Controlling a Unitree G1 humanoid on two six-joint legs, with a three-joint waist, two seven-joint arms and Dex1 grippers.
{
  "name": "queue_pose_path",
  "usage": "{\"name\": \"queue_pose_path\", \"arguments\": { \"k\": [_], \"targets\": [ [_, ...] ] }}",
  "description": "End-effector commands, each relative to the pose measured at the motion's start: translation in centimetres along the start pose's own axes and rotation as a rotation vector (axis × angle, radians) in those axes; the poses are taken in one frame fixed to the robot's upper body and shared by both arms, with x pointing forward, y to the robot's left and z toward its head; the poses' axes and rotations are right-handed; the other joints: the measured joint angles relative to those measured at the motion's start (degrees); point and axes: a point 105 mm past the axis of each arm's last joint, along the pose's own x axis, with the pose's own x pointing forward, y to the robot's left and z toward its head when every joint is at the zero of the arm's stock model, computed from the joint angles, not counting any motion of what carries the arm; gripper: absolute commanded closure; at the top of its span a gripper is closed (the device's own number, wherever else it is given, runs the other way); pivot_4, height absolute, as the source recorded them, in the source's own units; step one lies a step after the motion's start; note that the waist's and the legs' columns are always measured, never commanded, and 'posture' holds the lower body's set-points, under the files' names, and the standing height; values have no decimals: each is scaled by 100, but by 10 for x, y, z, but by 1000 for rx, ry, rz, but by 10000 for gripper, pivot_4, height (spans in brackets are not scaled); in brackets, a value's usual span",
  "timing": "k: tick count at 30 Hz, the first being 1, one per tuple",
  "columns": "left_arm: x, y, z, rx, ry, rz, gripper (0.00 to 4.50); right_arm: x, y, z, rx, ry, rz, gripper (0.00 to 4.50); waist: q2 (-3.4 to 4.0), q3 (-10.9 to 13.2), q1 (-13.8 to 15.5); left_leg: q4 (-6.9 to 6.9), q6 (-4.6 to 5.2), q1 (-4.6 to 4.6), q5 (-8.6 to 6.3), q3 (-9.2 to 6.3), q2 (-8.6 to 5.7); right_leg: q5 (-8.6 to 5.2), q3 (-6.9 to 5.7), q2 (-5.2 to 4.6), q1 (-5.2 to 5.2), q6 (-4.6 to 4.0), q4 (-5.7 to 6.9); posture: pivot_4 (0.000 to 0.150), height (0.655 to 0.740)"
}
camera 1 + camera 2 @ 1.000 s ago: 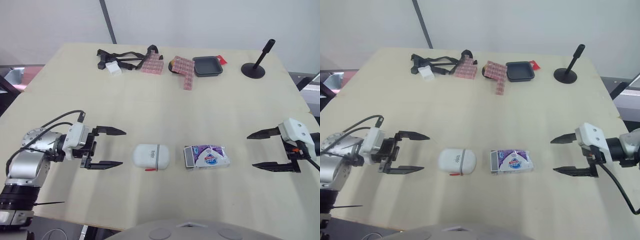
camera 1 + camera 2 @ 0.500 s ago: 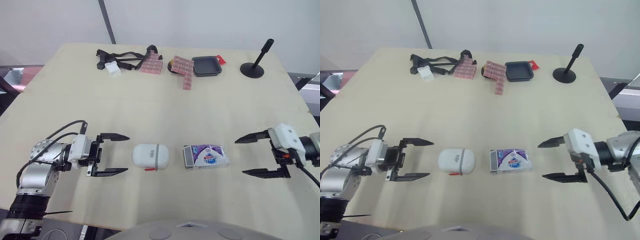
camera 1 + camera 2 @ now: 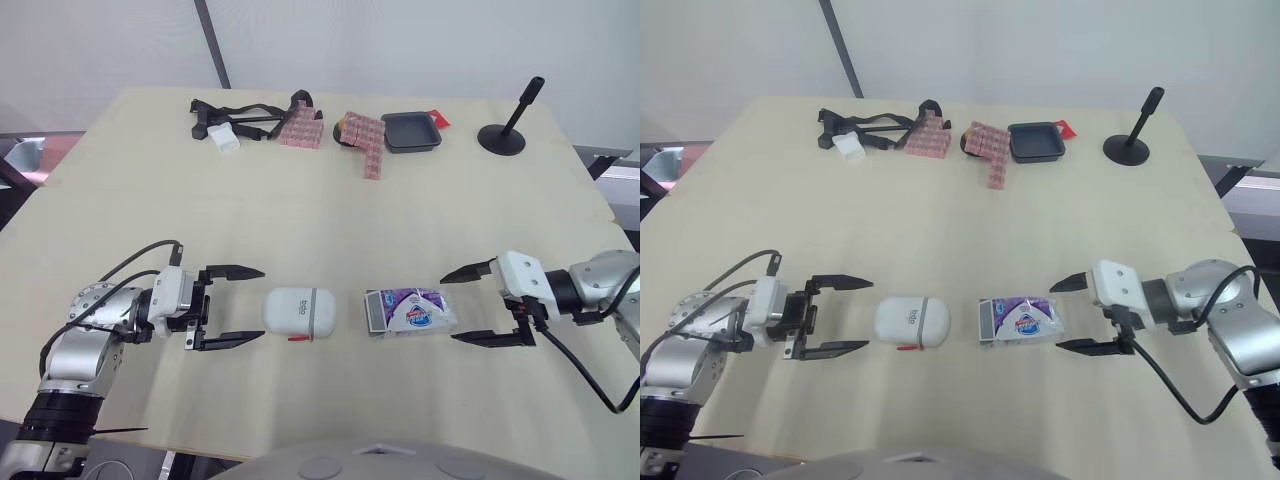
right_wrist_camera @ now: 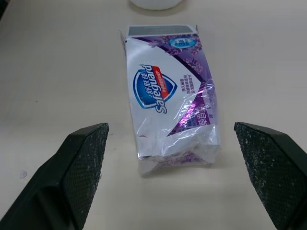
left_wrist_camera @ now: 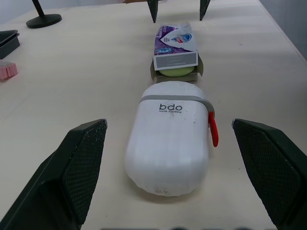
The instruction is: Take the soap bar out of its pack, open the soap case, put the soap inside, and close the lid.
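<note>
A white oval soap case [image 3: 299, 312] with a grey band and a red tab lies shut on the table, near the front. Just right of it lies the purple and white soap pack [image 3: 412, 311], its end flaps open toward the case; a yellow-green soap bar [image 5: 175, 72] peeks out there. My left gripper [image 3: 240, 306] stands open just left of the case, fingers level with it and not touching. My right gripper [image 3: 470, 304] is open just right of the pack, its fingertips flanking the pack's crumpled end [image 4: 180, 151] without contact.
Along the far edge sit black straps with a white clip [image 3: 228, 124], pink patterned blocks [image 3: 365, 138], a dark square tray [image 3: 413, 131] and a black stand with a slanted rod [image 3: 505, 128]. The wooden table [image 3: 300, 220] is bare between those and the soap items.
Both grippers have moved inward: the left one rightward up to the case, the right one leftward up to the pack. Both stayed open; case and pack have not moved.
</note>
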Motion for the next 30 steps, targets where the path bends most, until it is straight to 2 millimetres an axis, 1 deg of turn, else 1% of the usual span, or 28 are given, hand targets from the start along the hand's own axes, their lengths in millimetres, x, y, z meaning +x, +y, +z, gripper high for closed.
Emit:
{"name": "queue_pose_path", "arguments": {
  "k": [1,8,17,26,28,30],
  "targets": [
    [1,-2,7,29,-7,0,451,2,-6,-1,-39,13,-17,0,0,0,2,0,0,0,0,0,0,0,0,0,0,0,0,1500,7400],
    [4,-7,8,50,-8,-23,451,7,-11,-4,-77,15,-9,0,0,0,-3,1,0,1,0,2,0,0,1,0,-1,0,6,1500,7400],
    [3,-6,7,47,-6,-2,451,18,-5,-6,-98,3,32,0,0,0,-1,3,0,1,0,3,1,0,1,0,-2,0,9,1500,7400],
    [2,-5,7,51,0,-4,451,20,-7,-8,-93,2,32,0,0,0,-7,4,0,1,0,4,1,0,2,0,-2,0,10,1500,7400],
    [2,-5,7,52,2,-3,0,20,-8,-8,-91,4,31,5533,0,0,-6,4,0,1,0,4,1,0,1,0,-3,0,11,1500,7400],
    [2,-4,7,52,4,0,0,20,-9,-9,-87,3,29,12080,0,0,-5,4,0,1,0,4,1,0,1,0,-3,-1,11,1500,7400]
  ]
}}
